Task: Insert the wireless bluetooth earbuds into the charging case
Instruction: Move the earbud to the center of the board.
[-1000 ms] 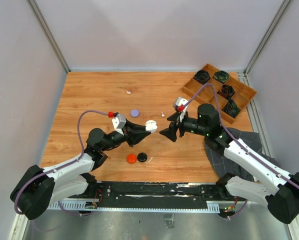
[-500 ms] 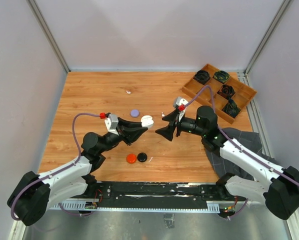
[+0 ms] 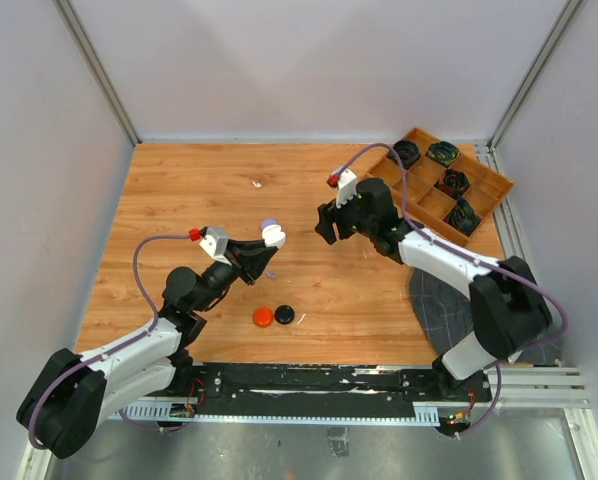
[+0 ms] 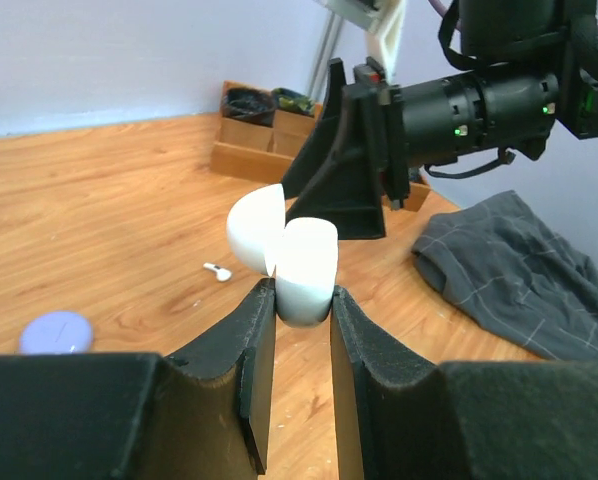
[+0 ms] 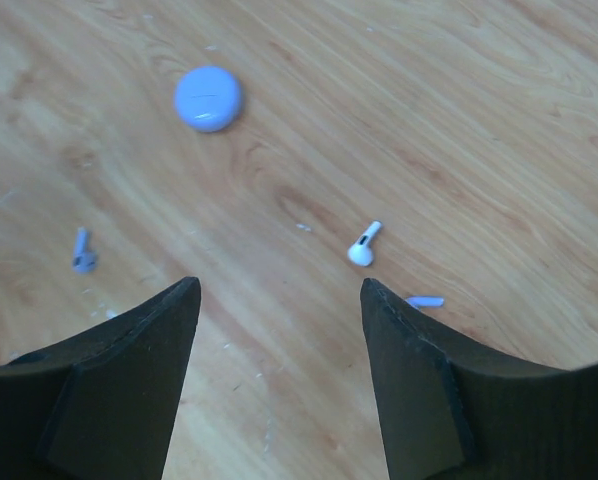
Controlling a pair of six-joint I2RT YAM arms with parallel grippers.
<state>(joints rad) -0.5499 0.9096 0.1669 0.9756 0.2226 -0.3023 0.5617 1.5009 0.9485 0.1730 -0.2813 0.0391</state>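
Left gripper [image 4: 301, 298] pinches the white case [image 4: 306, 262] upright, its lid swung open. Right gripper [image 5: 279, 287] hangs open and empty over the table [image 5: 479, 100]. White earbud [image 5: 364, 245] lies below it, stem slanting up-right in the wrist view. Purple earbud [image 5: 81, 252] lies well apart.

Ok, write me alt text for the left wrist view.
The left gripper is shut on a small white plastic charging case with its lid open. Beyond it hangs the black right gripper, above a wooden table with a tiny white earbud, a pale purple round puck and a crumpled grey cloth.
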